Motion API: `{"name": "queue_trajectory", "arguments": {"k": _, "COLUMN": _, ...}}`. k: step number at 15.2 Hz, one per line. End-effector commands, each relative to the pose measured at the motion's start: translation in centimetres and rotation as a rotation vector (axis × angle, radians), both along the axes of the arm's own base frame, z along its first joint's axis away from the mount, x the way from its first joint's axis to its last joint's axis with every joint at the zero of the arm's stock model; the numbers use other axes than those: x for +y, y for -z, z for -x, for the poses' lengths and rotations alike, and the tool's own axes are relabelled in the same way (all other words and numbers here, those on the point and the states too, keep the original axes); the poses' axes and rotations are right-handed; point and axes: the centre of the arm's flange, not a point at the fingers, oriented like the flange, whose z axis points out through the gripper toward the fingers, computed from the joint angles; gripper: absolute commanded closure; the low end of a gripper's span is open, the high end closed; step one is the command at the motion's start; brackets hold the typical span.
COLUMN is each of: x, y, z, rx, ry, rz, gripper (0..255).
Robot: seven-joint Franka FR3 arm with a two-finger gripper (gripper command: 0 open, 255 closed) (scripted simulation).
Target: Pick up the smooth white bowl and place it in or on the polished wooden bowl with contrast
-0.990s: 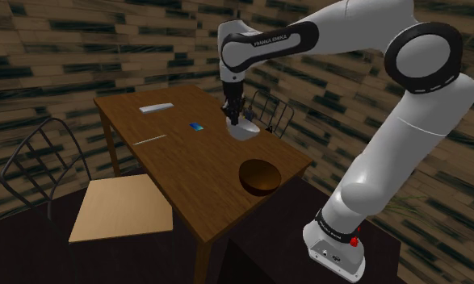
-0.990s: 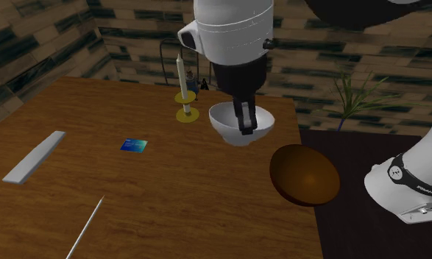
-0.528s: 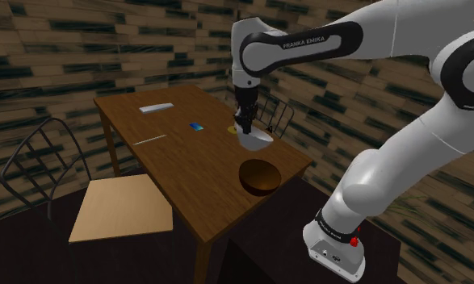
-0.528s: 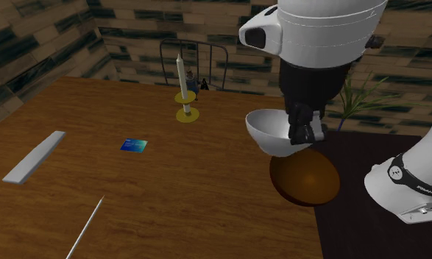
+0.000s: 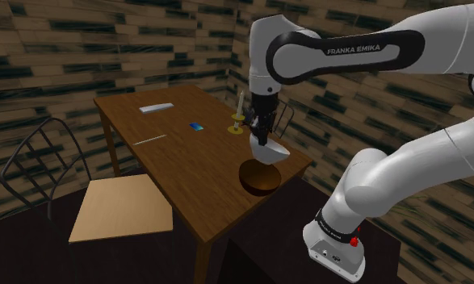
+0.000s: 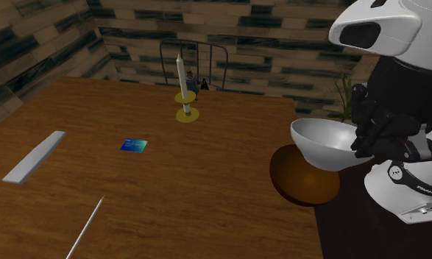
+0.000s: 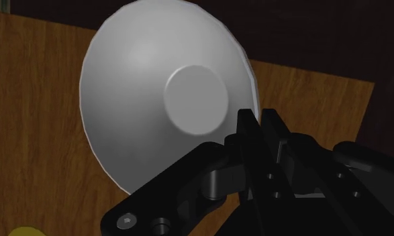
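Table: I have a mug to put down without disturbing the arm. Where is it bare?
Widest bare patch: the table between the blue card, the thin rod and the brown bowl. Also free between the grey bar and the candle. Crowded at the brown bowl's corner, where the gripper holds the white bowl above it.

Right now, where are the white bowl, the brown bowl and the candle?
round white bowl [image 6: 321, 140], second exterior view, its wall.
round brown wooden bowl [image 6: 292, 181], second exterior view, bare part.
tall pale candle [image 6: 180, 73], second exterior view, mid-shaft.

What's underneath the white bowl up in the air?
A brown bowl on the table, just below. The white bowl covers part of its rim.
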Motion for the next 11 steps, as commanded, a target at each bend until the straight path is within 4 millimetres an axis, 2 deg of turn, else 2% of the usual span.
{"name": "queue_trajectory", "arguments": {"k": 1, "x": 0.3, "y": 0.8, "z": 0.7, "rx": 0.000, "ry": 0.001, "rz": 0.000, "gripper": 255}}
{"name": "queue_trajectory", "arguments": {"k": 11, "x": 0.3, "y": 6.0, "z": 0.7, "rx": 0.000, "ry": 0.001, "rz": 0.000, "gripper": 255}}
